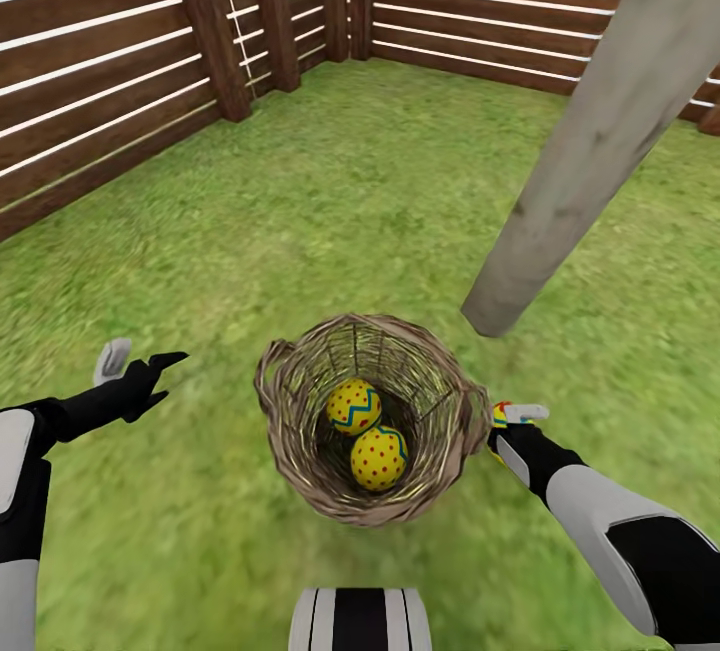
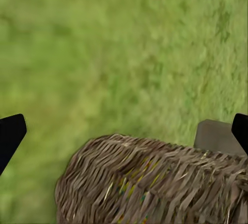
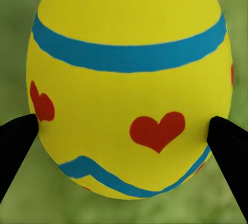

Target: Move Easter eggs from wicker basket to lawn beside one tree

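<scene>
The wicker basket [image 1: 300, 451] stands on the lawn [image 1: 350, 191] in front of me, with two yellow Easter eggs [image 1: 355, 405] [image 1: 379, 457] inside. My right gripper [image 1: 505, 418] is just right of the basket's rim, shut on a third Easter egg [image 3: 129, 79], yellow with blue bands and red hearts; its black fingertips [image 3: 18, 136] press both sides. My left gripper [image 1: 150, 371] hovers open to the left of the basket [image 2: 150, 182], nothing between its fingers. The tree [image 1: 600, 131], a pale grey-beige trunk, rises from the grass just behind and right of the basket.
A reddish-brown slatted fence [image 1: 110, 61] bounds the garden on the left and at the back. Open grass lies between basket and fence. The tree's base [image 1: 490, 316] meets the lawn close to the basket's far right side.
</scene>
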You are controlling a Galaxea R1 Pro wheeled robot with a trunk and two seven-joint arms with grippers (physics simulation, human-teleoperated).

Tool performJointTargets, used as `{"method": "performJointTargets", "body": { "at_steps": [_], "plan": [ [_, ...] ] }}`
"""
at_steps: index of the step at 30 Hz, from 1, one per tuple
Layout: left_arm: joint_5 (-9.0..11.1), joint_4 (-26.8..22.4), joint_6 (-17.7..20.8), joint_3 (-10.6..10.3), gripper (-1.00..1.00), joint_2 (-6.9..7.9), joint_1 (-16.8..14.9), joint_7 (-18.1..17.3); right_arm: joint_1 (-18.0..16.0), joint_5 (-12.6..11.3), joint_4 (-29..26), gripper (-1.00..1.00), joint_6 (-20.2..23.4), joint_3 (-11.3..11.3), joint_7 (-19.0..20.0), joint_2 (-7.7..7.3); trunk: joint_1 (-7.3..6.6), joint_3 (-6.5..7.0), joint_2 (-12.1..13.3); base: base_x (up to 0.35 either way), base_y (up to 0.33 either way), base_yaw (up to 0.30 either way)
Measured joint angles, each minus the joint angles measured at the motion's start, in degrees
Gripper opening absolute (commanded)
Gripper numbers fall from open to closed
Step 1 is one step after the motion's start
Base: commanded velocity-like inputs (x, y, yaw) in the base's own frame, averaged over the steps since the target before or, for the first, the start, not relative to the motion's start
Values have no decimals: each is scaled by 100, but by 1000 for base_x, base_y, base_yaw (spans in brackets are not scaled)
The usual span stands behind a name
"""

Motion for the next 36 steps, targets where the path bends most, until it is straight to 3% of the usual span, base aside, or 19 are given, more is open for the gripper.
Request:
{"method": "performJointTargets", "body": {
  "at_steps": [8,13,25,26,28,36],
  "plan": [
    [11,-30,12,147,100,-8,9,-16,0,2,-1,-100,9,1,3,1,2,-23,-2,0,0,0],
    [7,-26,17,148,100,-11,9,-27,-5,116,-23,-100,36,39,-23,3,7,-88,-7,0,0,0],
    [21,-30,17,151,100,-18,9,-27,-6,137,-75,-100,65,29,-40,3,9,-111,-9,0,0,0],
    [21,-30,17,149,100,-18,9,-27,-5,132,-76,100,64,28,-43,3,9,-111,-9,0,0,0],
    [21,-30,17,144,100,-18,9,-33,-1,11,-2,100,37,2,-41,-4,12,-112,-7,0,0,0],
    [12,-22,9,143,100,-17,17,-35,-1,2,-1,100,31,1,-41,-8,12,-112,-7,0,0,0]
  ]
}}
